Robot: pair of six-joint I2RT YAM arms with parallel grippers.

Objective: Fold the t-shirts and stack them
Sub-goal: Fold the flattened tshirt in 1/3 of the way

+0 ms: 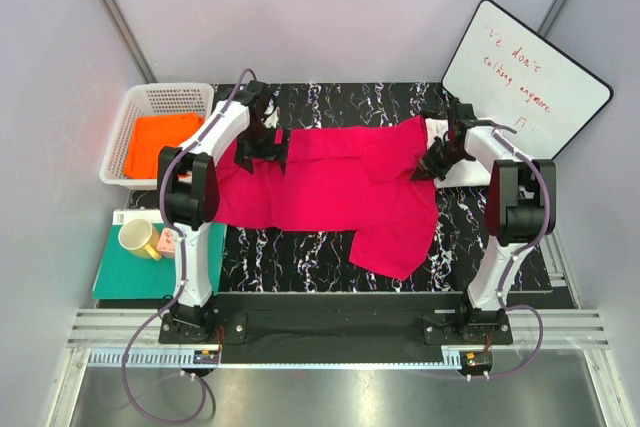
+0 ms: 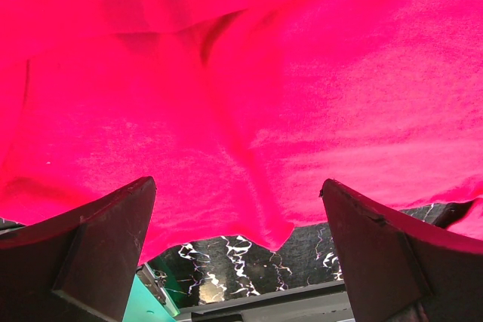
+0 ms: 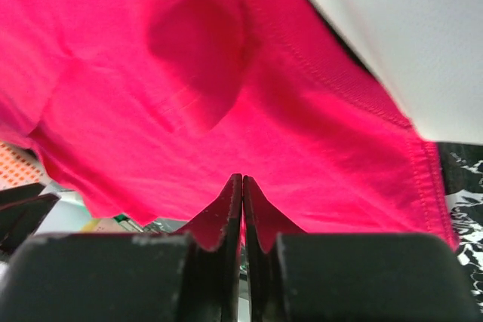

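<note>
The crimson-pink t-shirt point(image 1: 330, 187) lies spread across the dark marbled table, with one part hanging toward the front at the right. My left gripper point(image 1: 264, 155) is open over the shirt's far left part; in the left wrist view its fingers point(image 2: 121, 224) stand wide apart with the pink cloth point(image 2: 241, 96) between and beyond them. My right gripper point(image 1: 424, 169) is shut, empty, over the pink shirt's far right part point(image 3: 242, 180). The white t-shirt point(image 1: 470, 173) lies under and beside it and also shows in the right wrist view point(image 3: 392, 28). The orange t-shirt point(image 1: 160, 143) lies in a basket.
A white mesh basket point(image 1: 128, 107) stands at the far left. A teal-green board point(image 1: 120, 277) with a yellow mug point(image 1: 138, 238) lies at the near left. A whiteboard point(image 1: 525, 72) leans at the far right.
</note>
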